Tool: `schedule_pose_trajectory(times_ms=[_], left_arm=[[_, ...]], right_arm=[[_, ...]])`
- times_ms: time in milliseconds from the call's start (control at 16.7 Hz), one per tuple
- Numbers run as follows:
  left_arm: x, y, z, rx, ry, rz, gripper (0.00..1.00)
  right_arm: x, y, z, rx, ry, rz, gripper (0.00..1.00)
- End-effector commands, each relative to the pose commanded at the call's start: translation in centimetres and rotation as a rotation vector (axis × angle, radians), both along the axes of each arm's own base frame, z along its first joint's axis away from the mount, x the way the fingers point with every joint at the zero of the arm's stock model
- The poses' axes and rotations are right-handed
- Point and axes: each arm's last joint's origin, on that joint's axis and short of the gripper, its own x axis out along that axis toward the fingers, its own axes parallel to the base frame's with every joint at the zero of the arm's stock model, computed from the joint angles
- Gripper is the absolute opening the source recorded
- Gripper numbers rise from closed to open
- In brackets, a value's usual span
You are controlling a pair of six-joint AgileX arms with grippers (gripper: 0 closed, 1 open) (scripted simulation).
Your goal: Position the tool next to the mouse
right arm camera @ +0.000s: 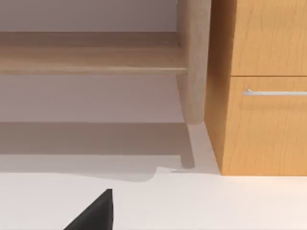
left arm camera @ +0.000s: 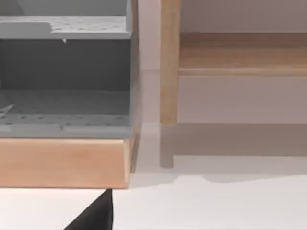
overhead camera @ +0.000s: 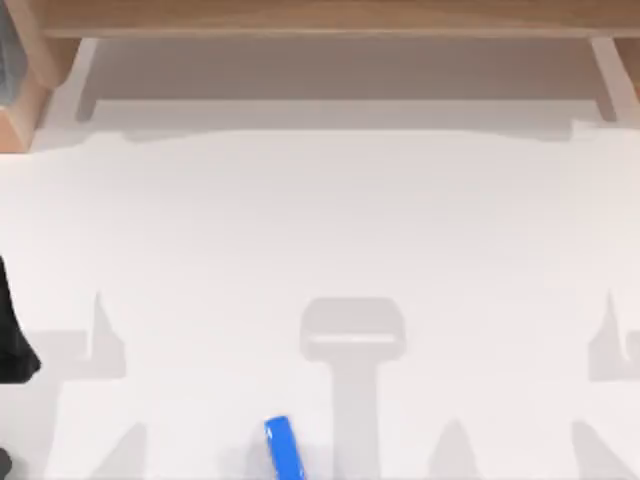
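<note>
The tool [overhead camera: 283,448], a slim bright blue rod with a rounded end, lies on the white table [overhead camera: 320,220] at the near edge, a little left of centre, and the frame cuts off its lower end. The mouse is out of view. A dark part of my left arm [overhead camera: 12,335] sits at the table's far left edge, well away from the tool. In the left wrist view a black piece of my left gripper [left arm camera: 93,215] hangs over the table. The right wrist view shows a similar black piece of my right gripper [right arm camera: 93,214] above bare table.
A wooden shelf [overhead camera: 320,20] on slim legs runs along the back of the table. A grey perforated rack on a wooden base [left arm camera: 64,120] stands at the back left. A wooden cabinet with a drawer handle [right arm camera: 264,91] stands at the back right.
</note>
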Motion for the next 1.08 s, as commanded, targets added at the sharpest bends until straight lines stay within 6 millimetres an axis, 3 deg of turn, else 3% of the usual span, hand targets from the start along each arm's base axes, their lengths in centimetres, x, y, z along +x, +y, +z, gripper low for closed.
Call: schedule_pose_trajectory(times_ms=[300,600,840,1080], left_arm=[[0.1,-0.5,0.9,-0.06,0.054,-0.044,1.0],[1.5,-3.1,3.8,-0.275,0.372,-0.19,1.0],[4.0,-7.4,4.8,-0.402,0.805,-0.222,1.0],[6.1,-13.6,3.7,-0.399,1.222,-0.104,1.0]], right_arm=[[0.0,0.0,0.0,0.0,0.0,0.0,1.0],[0.0,0.0,0.0,0.0,0.0,0.0,1.0],[0.0,0.0,0.0,0.0,0.0,0.0,1.0],[0.0,0.0,0.0,0.0,0.0,0.0,1.0]])
